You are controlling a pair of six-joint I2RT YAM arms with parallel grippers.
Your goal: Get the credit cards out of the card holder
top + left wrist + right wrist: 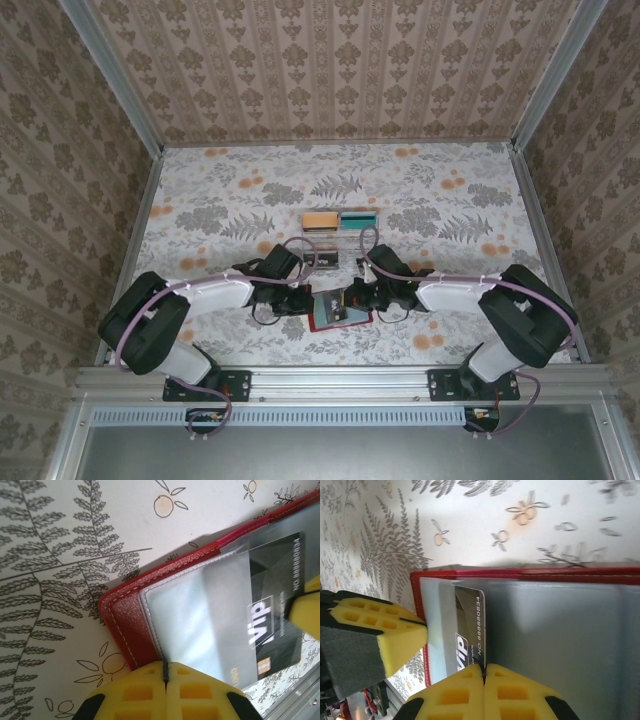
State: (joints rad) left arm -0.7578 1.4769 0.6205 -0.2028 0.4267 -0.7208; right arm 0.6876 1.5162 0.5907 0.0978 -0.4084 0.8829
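The red card holder (341,318) lies open on the table between both grippers, greyish inner face (560,630) up. My left gripper (166,664) is shut on the edge of the holder's pale inner sleeve (200,615), beside the red cover (125,630). My right gripper (484,667) is shut on the edge of a black "VIP" credit card (469,630), which sticks partly out of a pocket. The same card (272,615) shows behind the clear sleeve in the left wrist view. The left gripper's yellow finger (390,630) presses at the holder's left edge.
A clear compartment tray (340,235) with orange and teal contents stands just beyond the holder. The metal rail of the table's near edge (340,380) runs on the near side of the grippers. Patterned walls enclose the floral tabletop (230,200) on three sides.
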